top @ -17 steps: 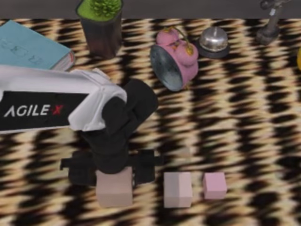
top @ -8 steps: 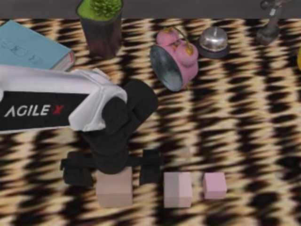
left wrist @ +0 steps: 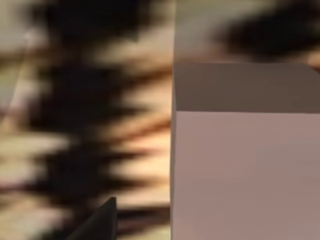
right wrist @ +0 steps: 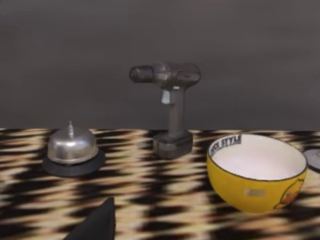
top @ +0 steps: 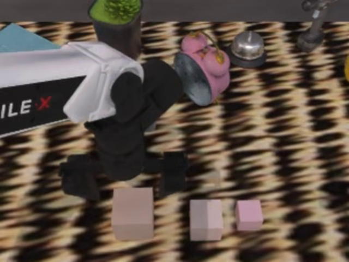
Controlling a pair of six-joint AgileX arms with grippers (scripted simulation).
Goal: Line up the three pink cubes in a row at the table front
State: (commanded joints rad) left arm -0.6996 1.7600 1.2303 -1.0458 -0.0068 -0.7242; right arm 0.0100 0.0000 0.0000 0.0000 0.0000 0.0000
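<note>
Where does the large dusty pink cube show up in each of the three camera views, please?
Top view: the large cube sits at the table front, leftmost of the row, just in front of the open left gripper.
Left wrist view: the large cube fills one side of the picture, seen close.
Right wrist view: not in it.
Shared landmark: the zebra-patterned table.
</note>
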